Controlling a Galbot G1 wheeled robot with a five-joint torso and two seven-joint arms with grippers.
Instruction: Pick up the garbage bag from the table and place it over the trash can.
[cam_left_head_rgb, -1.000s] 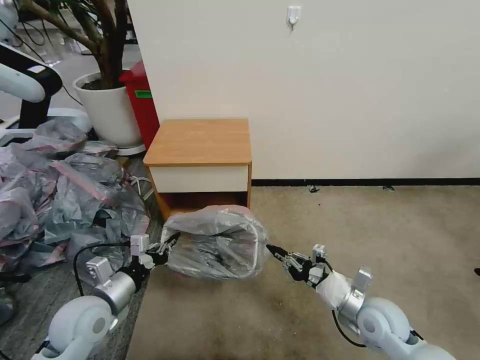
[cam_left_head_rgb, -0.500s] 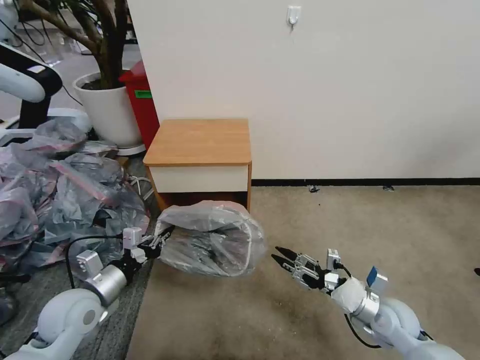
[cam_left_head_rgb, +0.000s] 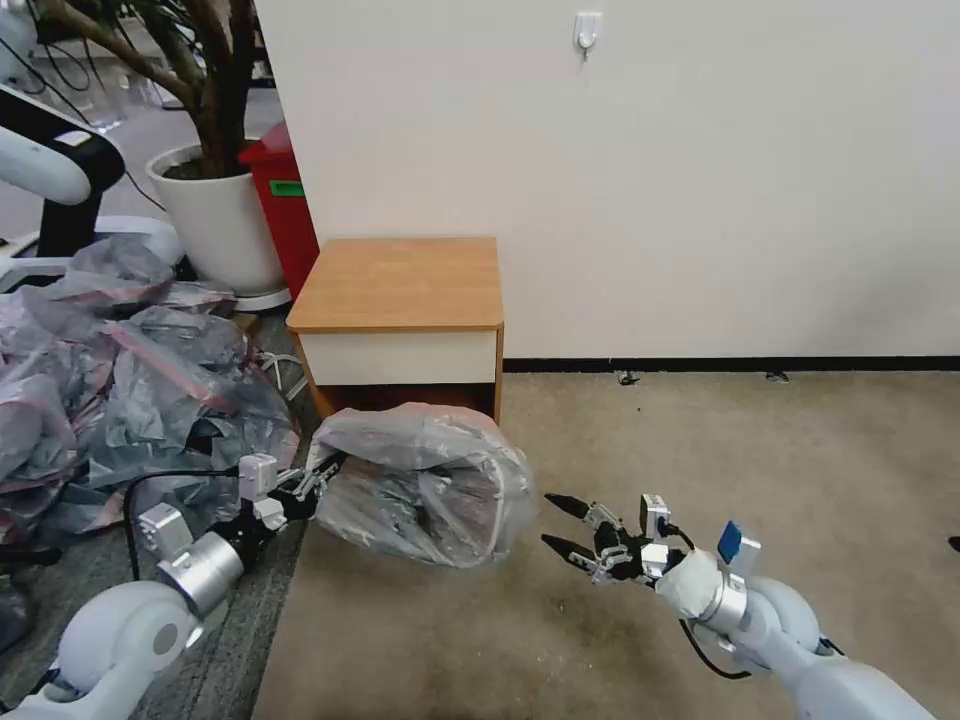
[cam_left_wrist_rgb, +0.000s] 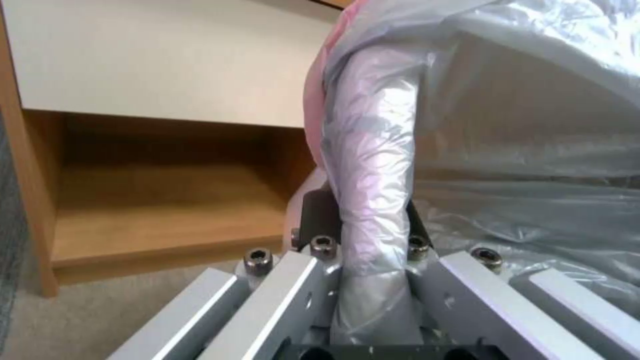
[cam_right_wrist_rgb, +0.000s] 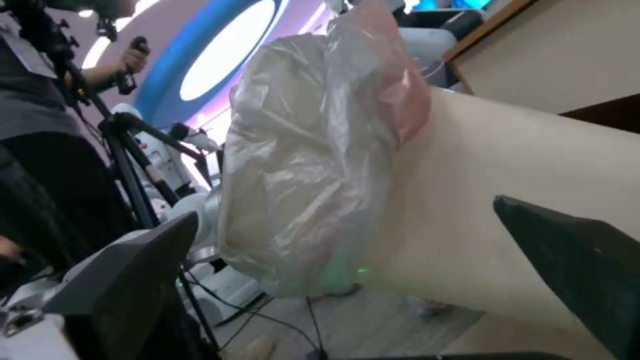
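garbage bag: from our head cam it's draped over the trash can, which sits tilted on the carpet right in front of the table.
left gripper: we're clamped on the bagged rim at the can's left side; our left wrist cam shows the plastic pinched between the fingers, with the table's lower shelf behind.
right gripper: fingers spread apart, near the can's right side but not touching.
right wrist cam: here we get the can's bare cream wall with the bag bunched over one end.
off to our left: heap of similar bags.
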